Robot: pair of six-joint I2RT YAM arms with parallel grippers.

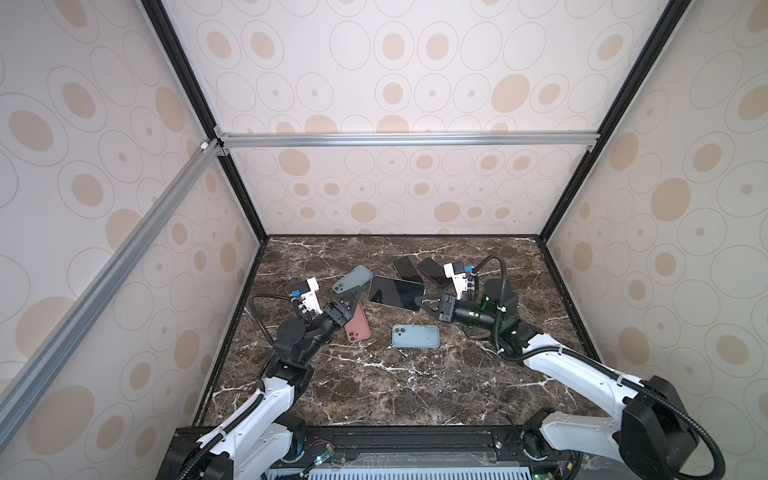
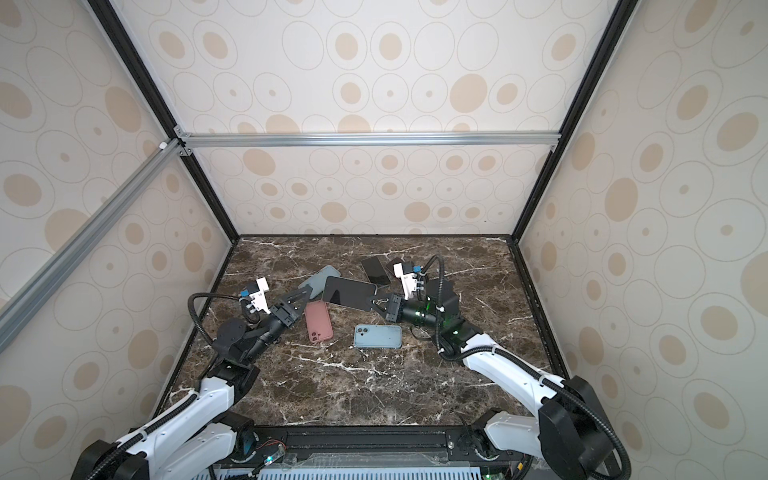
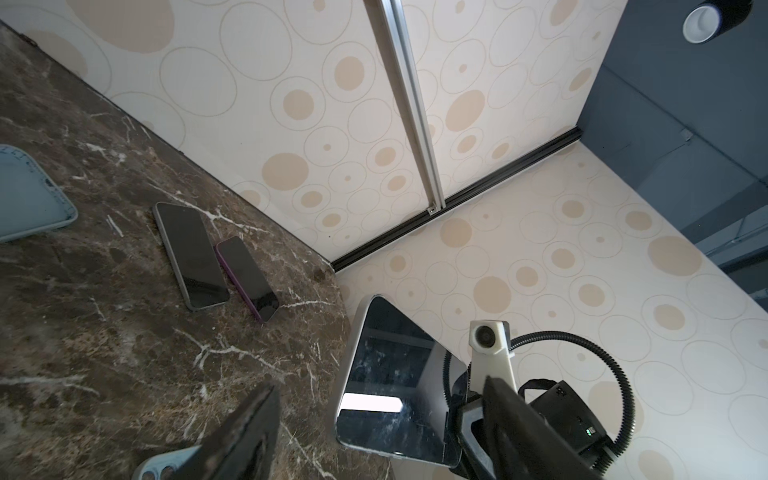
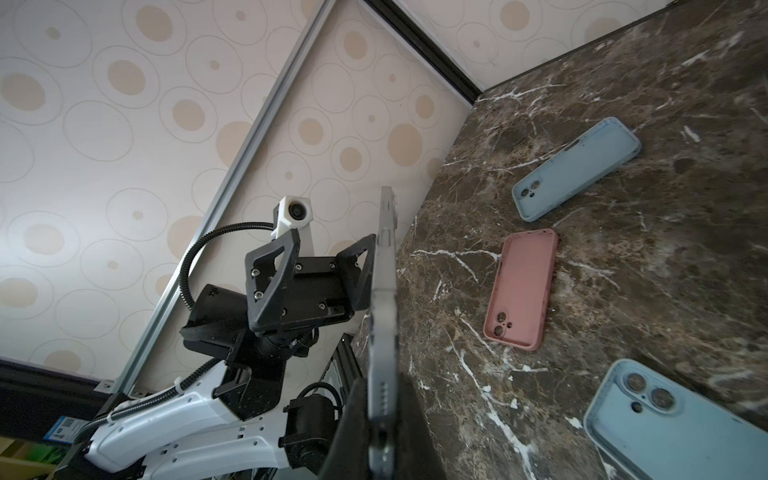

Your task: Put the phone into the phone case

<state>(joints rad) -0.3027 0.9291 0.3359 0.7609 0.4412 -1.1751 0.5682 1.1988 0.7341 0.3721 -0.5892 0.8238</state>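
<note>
Table (image 1: 374, 386): dark brown marble, white veins. Walls (image 1: 395, 83): cream, beige dots, thin grey rings. Pink case (image 1: 358, 328): dusty pink. Right of pink case: light blue case (image 1: 415, 336). Behind pink case: grey-blue case (image 1: 353, 279); phone (image 1: 395, 293), glossy black screen, silver edge. Farther behind: grey-edged phone (image 3: 191, 255), purple-edged phone (image 3: 247, 278), black screens.

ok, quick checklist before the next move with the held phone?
1. Right gripper shut on phone, phone off the table: ok.
2. Left gripper jaws open: ok.
3. Left gripper clear of the phone's free end: cannot tell.
4. Pink case empty, opening up: ok.
5. Space over pink case: not ok, left gripper hangs by its far end.
6. Phone fits pink case: cannot tell.
</note>
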